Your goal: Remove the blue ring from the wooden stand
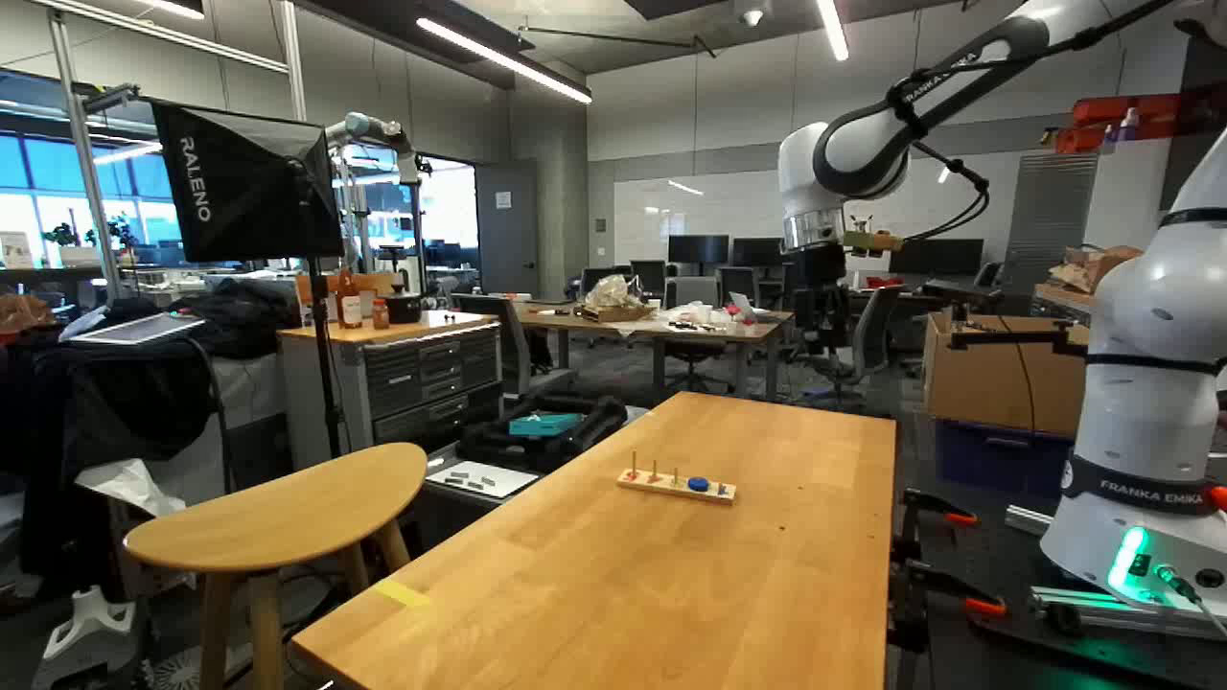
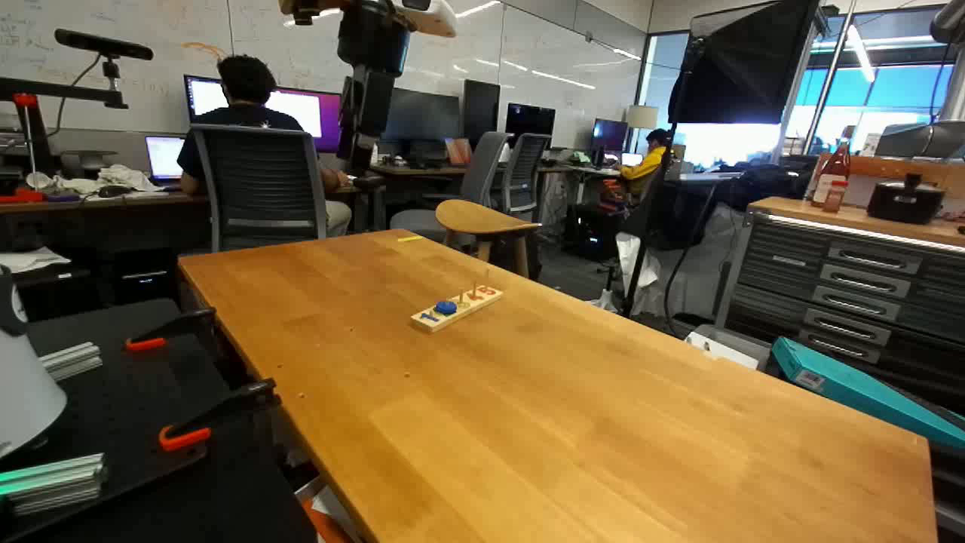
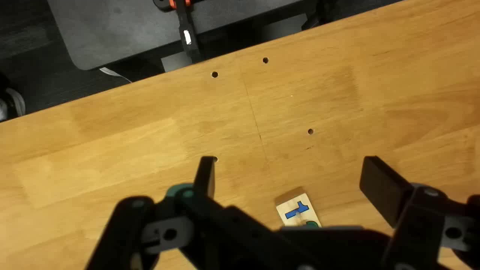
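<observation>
Well below tool [image 3: 288, 178], blue ring [image 1: 698, 485] on wooden stand [image 1: 669, 487]

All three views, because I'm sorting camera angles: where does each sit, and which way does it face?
An exterior view: near the table end by the stool, facing along it; arm and base at right.
An exterior view: near the opposite end, facing back; gripper high, base edge at left.
Wrist view: above the table, facing down; gripper's open fingers at bottom.
Both exterior views share the wooden stand and blue ring.

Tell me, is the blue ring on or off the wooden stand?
On: both exterior views show the blue ring resting on the wooden stand.
</observation>
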